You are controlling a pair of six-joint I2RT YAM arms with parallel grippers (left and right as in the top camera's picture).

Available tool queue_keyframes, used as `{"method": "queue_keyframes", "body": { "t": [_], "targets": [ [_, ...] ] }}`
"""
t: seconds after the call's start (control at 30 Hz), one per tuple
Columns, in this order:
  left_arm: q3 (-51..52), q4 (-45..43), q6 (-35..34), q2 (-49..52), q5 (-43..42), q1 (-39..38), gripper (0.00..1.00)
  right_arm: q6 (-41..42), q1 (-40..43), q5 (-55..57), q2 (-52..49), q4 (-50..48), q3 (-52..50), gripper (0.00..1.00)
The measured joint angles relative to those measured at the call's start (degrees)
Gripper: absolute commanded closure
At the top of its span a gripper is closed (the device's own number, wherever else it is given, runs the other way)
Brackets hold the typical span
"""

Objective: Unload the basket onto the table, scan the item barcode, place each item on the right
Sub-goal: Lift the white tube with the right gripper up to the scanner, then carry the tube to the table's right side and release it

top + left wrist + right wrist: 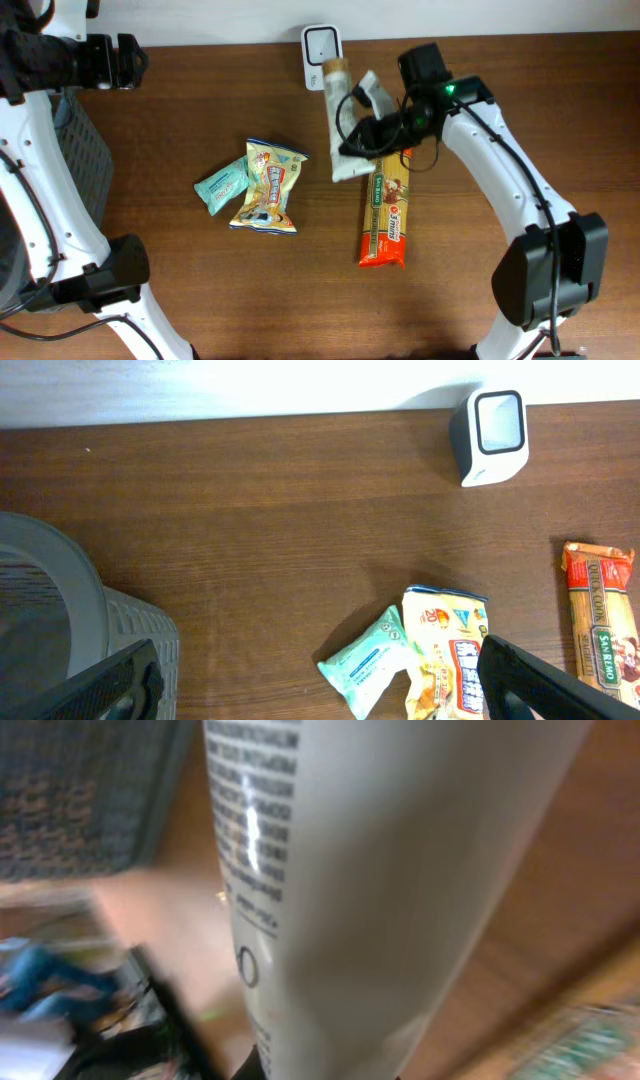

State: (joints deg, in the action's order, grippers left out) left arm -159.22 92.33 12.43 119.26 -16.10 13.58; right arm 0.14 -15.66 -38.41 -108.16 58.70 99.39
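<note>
My right pincer (372,128) is clamped on the white tube (345,135), held just below the scanner (322,45) at top centre. I should roll its printed side toward the window and hold steady. The left pincer (133,60) idles agape, upper left

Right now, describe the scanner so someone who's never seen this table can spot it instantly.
Look along the far edge of the brown table, where it meets the white wall. Near the middle of that edge stands the scanner, a small white box with a dark-framed window. Unlike the long white tube and pasta pack nearby, it is squat and boxy, not packaging.
</note>
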Motion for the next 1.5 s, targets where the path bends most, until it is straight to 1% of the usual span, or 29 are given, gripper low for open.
{"method": "queue_keyframes", "body": {
  "t": [0.1, 0.17, 0.23, 0.3, 0.33, 0.4, 0.43, 0.47, 0.63, 0.77, 0.93, 1.07, 1.27, 1.47, 1.5],
  "targets": [
    [0.0, 0.0, 0.0, 0.0, 0.0, 0.0, 0.01, 1.6, -2.0, 12.9, -0.2, 1.8, 10.1, 0.96],
    [0.0, 0.0, 0.0, 0.0, 0.0, 0.0, 0.01, 2.0, -4.4, 23.6, -2.3, 3.1, 20.0, 0.96],
    [0.0, 0.0, 0.0, 0.0, 0.0, 0.0, 0.01, 1.3, -6.9, 32.7, -6.7, 4.8, 29.6, 0.96],
    [0.0, 0.0, 0.0, 0.0, 0.0, 0.0, 0.01, -1.3, -9.6, 43.3, -13.8, 5.5, 38.9, 0.96],
    [0.0, 0.0, 0.0, 0.0, 0.0, 0.0, 0.01, -3.1, -10.4, 47.4, -16.2, 4.7, 40.2, 0.96],
    [0.0, 0.0, 0.0, 0.0, 0.0, 0.0, 0.01, -9.4, -11.7, 57.2, -22.0, -0.8, 40.5, 0.96],
    [0.0, 0.0, 0.0, 0.0, 0.0, 0.0, 0.01, -11.3, -11.9, 60.0, -24.0, -2.3, 40.5, 0.96],
    [0.0, 0.0, 0.0, 0.0, 0.0, 0.0, 0.01, -14.5, -11.9, 62.5, -26.9, -6.0, 40.5, 0.96],
    [0.0, 0.0, 0.0, 0.0, 0.0, 0.0, 0.01, -27.1, -11.8, 69.6, -36.3, -17.7, 40.5, 0.96],
    [0.0, 0.0, 0.0, 0.0, 0.0, 0.0, 0.01, -31.3, -11.7, 75.0, -41.2, -21.2, 40.5, 0.96],
    [0.0, 0.0, 0.0, 0.0, 0.0, 0.0, 0.01, -33.3, -11.4, 79.6, -45.4, -21.3, 40.5, 0.96],
    [0.0, 0.0, 0.0, 0.0, 0.0, 0.0, 0.01, -33.5, -11.3, 83.3, -45.6, -23.5, 40.5, 0.96],
    [0.0, 0.0, 0.0, 0.0, 0.0, 0.0, 0.01, -33.6, -11.3, 87.1, -45.6, -23.7, 40.5, 0.96],
    [0.0, 0.0, 0.0, 0.0, 0.0, 0.0, 0.01, -33.6, -11.3, 88.1, -45.6, -23.5, 40.5, 0.96],
    [0.0, 0.0, 0.0, 0.0, 0.0, 0.0, 0.01, -33.2, -11.3, 86.6, -45.2, -20.5, 40.5, 0.96]
  ]
}}
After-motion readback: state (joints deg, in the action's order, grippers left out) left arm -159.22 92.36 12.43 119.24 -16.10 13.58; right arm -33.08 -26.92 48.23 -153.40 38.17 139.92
